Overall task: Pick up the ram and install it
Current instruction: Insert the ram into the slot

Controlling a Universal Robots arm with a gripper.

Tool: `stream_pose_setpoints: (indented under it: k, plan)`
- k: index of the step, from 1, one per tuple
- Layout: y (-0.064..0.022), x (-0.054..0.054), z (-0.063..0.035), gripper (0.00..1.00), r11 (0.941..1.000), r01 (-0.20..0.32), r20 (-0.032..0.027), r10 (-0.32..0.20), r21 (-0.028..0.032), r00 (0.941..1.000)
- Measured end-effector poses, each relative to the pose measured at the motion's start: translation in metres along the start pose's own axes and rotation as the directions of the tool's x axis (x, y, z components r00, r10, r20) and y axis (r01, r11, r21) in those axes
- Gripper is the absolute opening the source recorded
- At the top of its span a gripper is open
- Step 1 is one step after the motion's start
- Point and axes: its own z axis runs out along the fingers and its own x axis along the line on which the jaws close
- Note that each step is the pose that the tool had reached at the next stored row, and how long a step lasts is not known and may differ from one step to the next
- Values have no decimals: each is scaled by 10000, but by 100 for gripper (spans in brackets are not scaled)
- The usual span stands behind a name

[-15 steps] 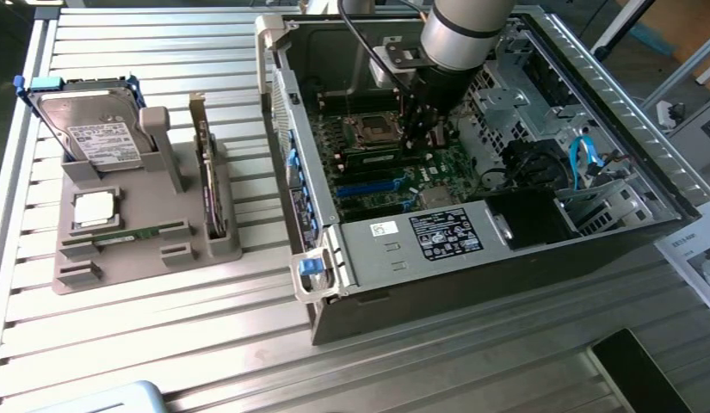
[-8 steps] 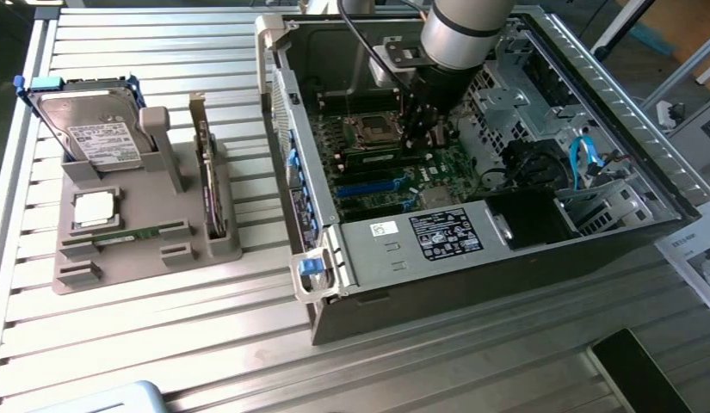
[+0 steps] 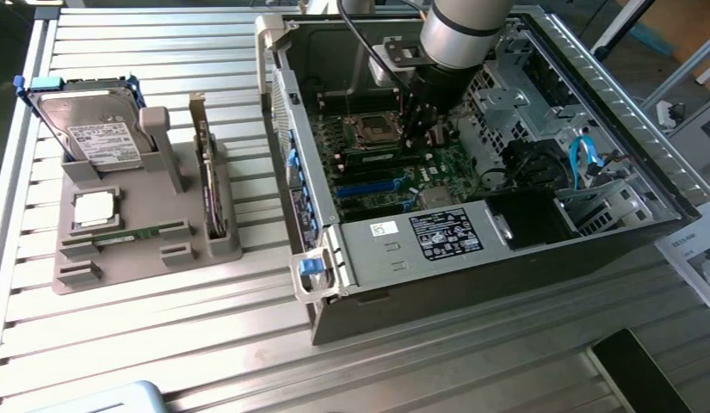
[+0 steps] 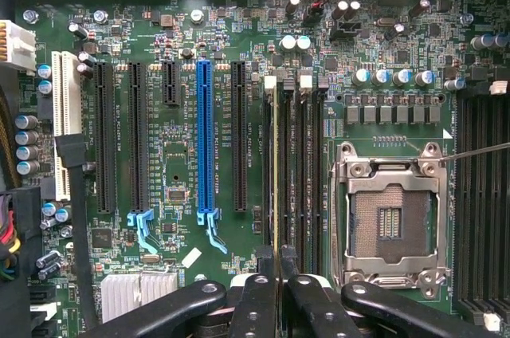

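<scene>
Fingers [image 4: 256, 298] of the pincer [image 4: 276, 274] are pressed together on the ram [image 4: 276, 163], one black finger on each flat side of it. In the wrist view the ram is seen on its edge, as a thin pale line that goes straight out from between the fingertips. It lies along the memory slot that is nearest to the black expansion slot [image 4: 239, 139], with the CPU socket [image 4: 390, 210] on its other side. I cannot tell whether the stick already sits in the slot or is just over it.

In the exterior view the arm reaches down into the open computer case [image 3: 331, 258], and the pincer [image 3: 422, 133] is over the motherboard [image 3: 384, 176], at about 3 o'clock from the CPU socket [image 3: 370, 129]. The case stands at 3 o'clock from the gray holder [image 3: 114, 258], with the pincer inside it. The holder carries a hard drive [image 3: 96, 129] at its 12 o'clock end, an upright expansion card [image 3: 206, 163] and another small green stick [image 3: 142, 234] that stands on its edge.
</scene>
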Motion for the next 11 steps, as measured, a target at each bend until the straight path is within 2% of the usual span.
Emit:
stream_pose_setpoints:
  k: [11]
  plan:
    - [-3,0,0,12,10000,-47,-1,47,2,10000]
